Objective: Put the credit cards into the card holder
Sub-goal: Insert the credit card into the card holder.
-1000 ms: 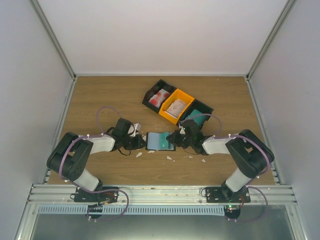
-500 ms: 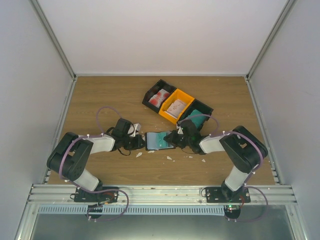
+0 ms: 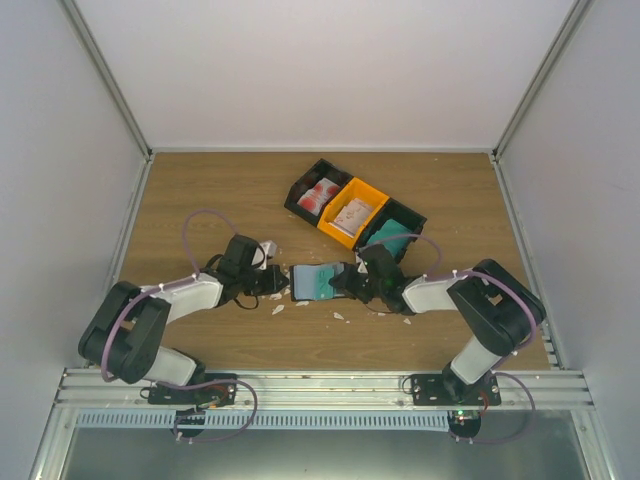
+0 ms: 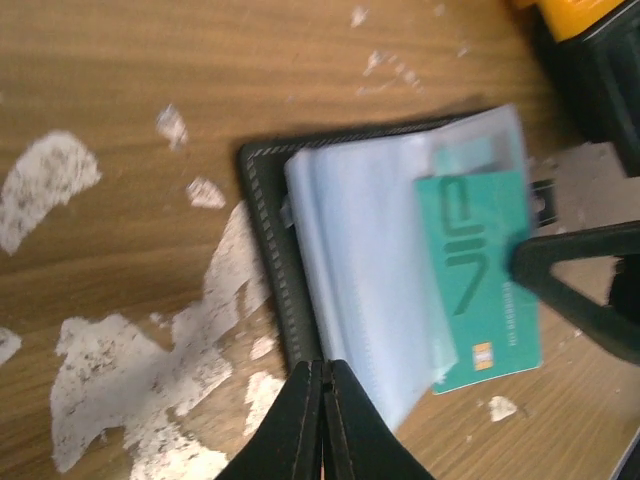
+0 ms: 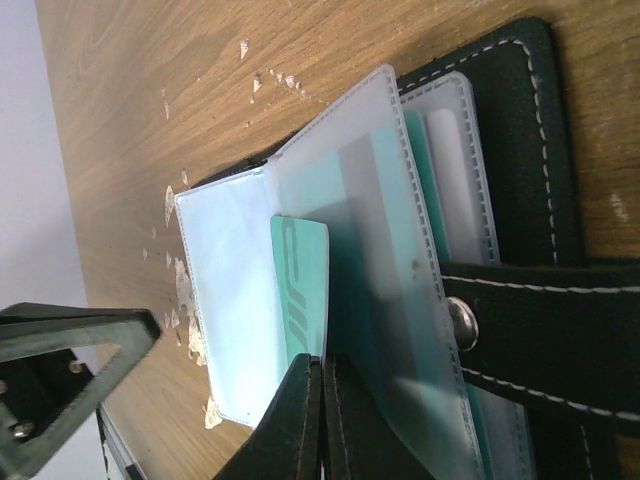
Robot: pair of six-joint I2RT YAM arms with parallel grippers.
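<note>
The black card holder (image 3: 318, 281) lies open mid-table, its clear sleeves fanned out (image 4: 370, 270). A teal credit card (image 4: 480, 290) sits partly inside a sleeve (image 5: 300, 280), its outer end sticking out on the right. My right gripper (image 5: 322, 368) is shut on that card's edge (image 3: 343, 281). My left gripper (image 4: 322, 368) is shut, its tips resting at the holder's near left edge (image 3: 283, 283); nothing shows between its fingers. More credit cards lie in the bins behind.
Three bins stand in a slanted row behind the holder: black (image 3: 318, 192) with red-and-white cards, orange (image 3: 352, 213) with pale cards, black (image 3: 393, 228) with teal ones. White scraps (image 4: 45, 185) litter the wood. The holder's snap strap (image 5: 540, 320) lies across its right half.
The right gripper still holds the teal card over the holder. The left arm's elbow has swung out to the left, and its jaws have closed slightly.
</note>
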